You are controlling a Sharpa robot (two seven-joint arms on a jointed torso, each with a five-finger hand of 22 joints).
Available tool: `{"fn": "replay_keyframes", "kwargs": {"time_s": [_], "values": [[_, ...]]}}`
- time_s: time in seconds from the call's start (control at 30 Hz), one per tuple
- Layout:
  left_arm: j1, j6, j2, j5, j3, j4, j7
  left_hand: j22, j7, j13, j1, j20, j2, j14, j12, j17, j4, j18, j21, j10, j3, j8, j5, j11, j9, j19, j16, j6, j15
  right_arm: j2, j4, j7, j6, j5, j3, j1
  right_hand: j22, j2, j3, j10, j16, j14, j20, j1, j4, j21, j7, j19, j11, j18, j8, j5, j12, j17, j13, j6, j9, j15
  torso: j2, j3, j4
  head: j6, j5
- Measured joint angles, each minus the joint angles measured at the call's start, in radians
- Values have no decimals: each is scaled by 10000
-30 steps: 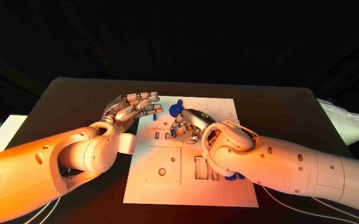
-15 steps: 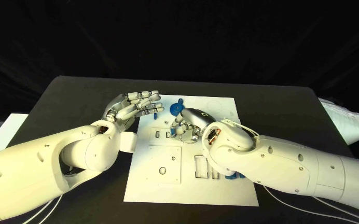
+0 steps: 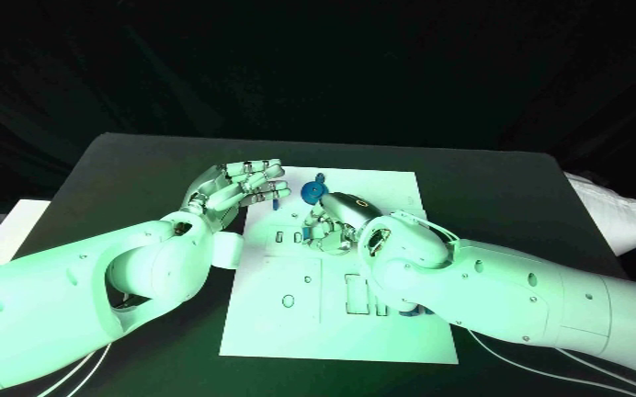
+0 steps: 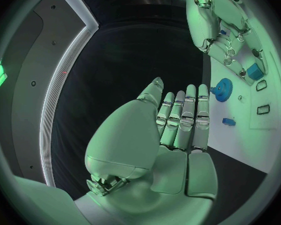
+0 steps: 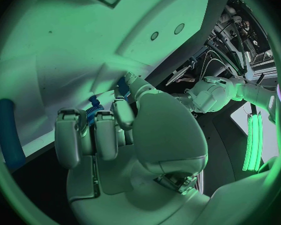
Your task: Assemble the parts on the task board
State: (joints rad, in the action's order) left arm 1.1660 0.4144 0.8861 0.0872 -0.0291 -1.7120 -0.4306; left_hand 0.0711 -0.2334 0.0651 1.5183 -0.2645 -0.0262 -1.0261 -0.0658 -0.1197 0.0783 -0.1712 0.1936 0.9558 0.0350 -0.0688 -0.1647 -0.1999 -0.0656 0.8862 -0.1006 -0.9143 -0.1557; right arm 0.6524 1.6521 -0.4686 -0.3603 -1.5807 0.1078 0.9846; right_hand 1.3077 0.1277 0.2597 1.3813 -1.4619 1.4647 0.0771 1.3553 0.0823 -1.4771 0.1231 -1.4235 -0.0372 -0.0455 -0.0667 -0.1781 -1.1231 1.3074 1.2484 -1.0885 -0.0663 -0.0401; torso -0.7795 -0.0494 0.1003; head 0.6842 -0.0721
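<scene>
Black surface (image 3: 132, 163) carries white rectangular task board (image 3: 338, 328) at centre. Left hand (image 3: 239, 188) at board's 10 o'clock, fingers straight, close together, holding nothing. Right hand (image 3: 338, 218) fingers curled down above board; hold can't tell. Blue gear part (image 3: 311, 193) at board's 11 o'clock.

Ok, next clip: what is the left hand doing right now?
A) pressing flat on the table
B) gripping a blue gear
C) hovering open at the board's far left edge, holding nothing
C: the left hand has its fingers extended side by side and holds nothing, beside the task board; the blue gear lies apart on the board.
</scene>
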Motion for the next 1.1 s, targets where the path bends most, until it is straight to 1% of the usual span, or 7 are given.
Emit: {"fn": "replay_keyframes", "kwargs": {"time_s": [0.1,0.4,0.63,0.77,0.93,1.03,1.1], "values": [[0,-2,0,0,0,9,6,0,0,0,0,0,0,0,0,0,-40,-1,0,0,40,0,0,0,0,0,0,0,0,-20,-11,-6,-11,-53,-19,-5,0,191,-97,-264,114,15,90,-41,-9,151,117,190,-87,0,28,99,481,0,-327,391,21,83,1,-3,-1,9,1],[0,-10,2,-14,0,31,22,0,0,0,0,0,0,0,0,1,-40,0,0,0,40,0,0,0,0,0,0,0,0,-23,5,-7,-125,-181,-48,-42,-1,462,-492,-409,173,31,108,-230,160,248,144,274,-129,0,16,122,758,0,-598,617,-1,130,0,-6,0,2,-19],[0,-31,2,-19,0,51,33,0,0,0,0,22,0,-32,0,-18,-90,0,0,0,124,0,0,0,0,22,40,0,32,72,224,-113,-396,-285,-68,-177,-44,557,-1220,-550,283,37,169,-247,466,413,177,442,-162,0,18,53,980,7,-809,794,-11,136,0,-4,2,-30,-32],[0,-46,3,-46,0,87,54,29,35,0,-117,151,9,-415,0,-128,-151,0,12,148,322,0,0,148,0,296,-60,-111,165,181,515,-169,-883,-335,-47,-261,-144,489,-1423,-624,391,36,157,-143,613,481,174,521,-160,-48,18,-42,1078,7,-910,865,-11,135,1,10,0,-54,-33],[0,-1,16,-307,1,164,277,309,359,14,-378,662,86,-1854,-294,-637,-102,2,692,1176,697,-202,0,566,-36,1420,-718,-871,638,411,933,111,-2065,-257,171,-304,-620,538,-1803,-906,617,17,215,324,934,796,297,880,-300,-164,18,-146,1544,-24,-1348,1470,5,260,14,16,-36,-166,-34],[0,95,12,-690,1,223,673,788,623,90,-630,1223,181,-3839,-508,-1492,33,4,1695,2117,832,-232,37,933,-48,2866,-2020,-1272,1248,711,1220,725,-2563,50,339,-325,-730,514,-2025,-1036,660,17,259,614,1156,867,380,924,-318,-163,17,101,1660,-72,-1505,1607,5,260,33,37,-71,-207,-41],[1,241,5,-1093,2,245,1131,1181,769,151,-727,1546,279,-4306,-610,-2795,130,1,2452,2710,983,-232,65,1136,-48,3704,-3610,-1418,1556,1112,1489,1338,-2631,458,486,-331,-895,479,-2073,-1270,768,17,288,894,1204,983,400,1066,-342,-244,17,104,1903,-167,-1709,1732,4,301,48,53,-84,-216,-49]]}}
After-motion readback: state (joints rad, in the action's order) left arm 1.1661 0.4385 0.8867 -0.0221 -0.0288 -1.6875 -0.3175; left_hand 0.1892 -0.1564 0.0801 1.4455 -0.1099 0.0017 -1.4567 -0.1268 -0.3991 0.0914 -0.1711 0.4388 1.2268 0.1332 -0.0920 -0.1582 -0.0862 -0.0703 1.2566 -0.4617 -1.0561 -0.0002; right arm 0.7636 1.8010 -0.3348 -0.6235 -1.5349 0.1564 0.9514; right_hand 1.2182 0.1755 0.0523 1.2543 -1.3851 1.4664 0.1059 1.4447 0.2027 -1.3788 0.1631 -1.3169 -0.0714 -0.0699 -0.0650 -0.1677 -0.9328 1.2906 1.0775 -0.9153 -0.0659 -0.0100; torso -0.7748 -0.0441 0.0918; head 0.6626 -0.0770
